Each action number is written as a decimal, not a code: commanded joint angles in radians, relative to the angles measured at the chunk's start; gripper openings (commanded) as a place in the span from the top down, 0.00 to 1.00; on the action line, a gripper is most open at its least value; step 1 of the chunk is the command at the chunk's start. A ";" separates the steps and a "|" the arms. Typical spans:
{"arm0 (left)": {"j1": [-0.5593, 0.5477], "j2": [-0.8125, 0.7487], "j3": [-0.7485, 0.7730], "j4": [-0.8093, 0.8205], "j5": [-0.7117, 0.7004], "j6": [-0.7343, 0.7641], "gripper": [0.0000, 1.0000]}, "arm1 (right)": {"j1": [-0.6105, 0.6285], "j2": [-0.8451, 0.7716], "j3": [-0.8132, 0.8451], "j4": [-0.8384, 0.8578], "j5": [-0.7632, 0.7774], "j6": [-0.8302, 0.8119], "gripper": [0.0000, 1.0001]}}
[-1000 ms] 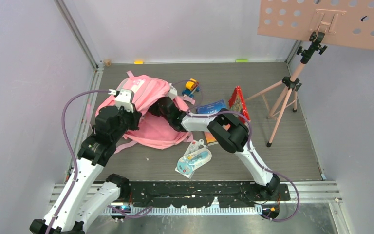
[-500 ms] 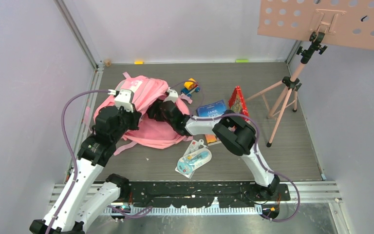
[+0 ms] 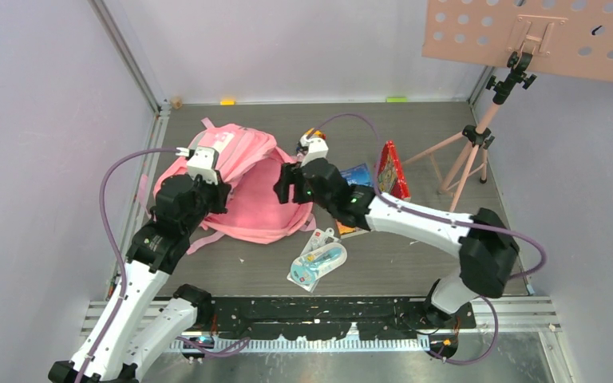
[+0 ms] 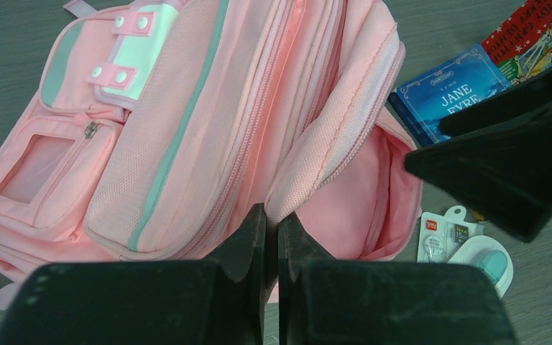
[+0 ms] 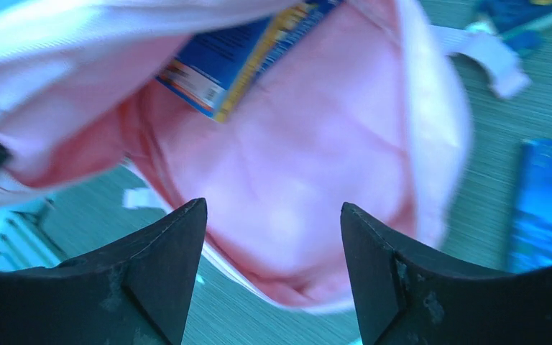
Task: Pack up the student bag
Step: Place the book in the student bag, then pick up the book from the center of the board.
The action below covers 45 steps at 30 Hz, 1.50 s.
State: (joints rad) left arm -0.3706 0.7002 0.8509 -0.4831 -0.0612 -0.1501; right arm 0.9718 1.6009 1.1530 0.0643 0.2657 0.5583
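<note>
The student bag (image 3: 239,155): big and pink. It lies on the desk (image 3: 415,120) at the back left, just in front of the left arm. Its top is unzipped and its mouth gapes toward the right.
The left jaws: pressed together on the edge of the bag's open flap (image 4: 330,136), pinching the pink cloth.
The right jaws: spread wide with nothing between them, hanging right at the bag's open mouth.
Inside the bag: pink lining. A flat blue and yellow thing (image 5: 251,50) peeks out from under the top flap, too blurry to name.
The blue book (image 4: 453,93): flat on the desk just right of the bag. The cover says "JANE EYRE".
The red book (image 3: 391,169): just right of the blue book.
The white packet (image 3: 317,262): has something teal in it. It lies on the desk near the bag, on the side closer to the arms.
</note>
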 commanded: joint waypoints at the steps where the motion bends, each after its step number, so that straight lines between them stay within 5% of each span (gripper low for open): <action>1: -0.001 -0.029 0.019 0.113 -0.002 -0.008 1.00 | -0.077 -0.112 0.030 -0.412 0.045 -0.133 0.25; 8: -0.001 -0.018 0.023 0.110 0.009 -0.011 1.00 | -0.309 -0.246 0.098 -0.759 0.089 -0.201 0.23; 19: -0.001 -0.010 0.022 0.107 0.000 -0.008 1.00 | -0.614 -0.285 0.100 -0.893 0.143 -0.281 0.16; 34: -0.001 -0.011 0.023 0.106 0.004 -0.008 1.00 | -0.659 -0.204 -0.003 -0.764 -0.030 -0.208 0.19; 45: -0.001 -0.011 0.023 0.106 0.001 -0.008 1.00 | -0.659 -0.149 -0.064 -0.711 0.017 -0.190 0.37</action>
State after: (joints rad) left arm -0.3710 0.7052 0.8501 -0.4831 -0.0597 -0.1505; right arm 0.3168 1.4315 1.1007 -0.6964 0.2745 0.3504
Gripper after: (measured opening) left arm 0.048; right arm 0.667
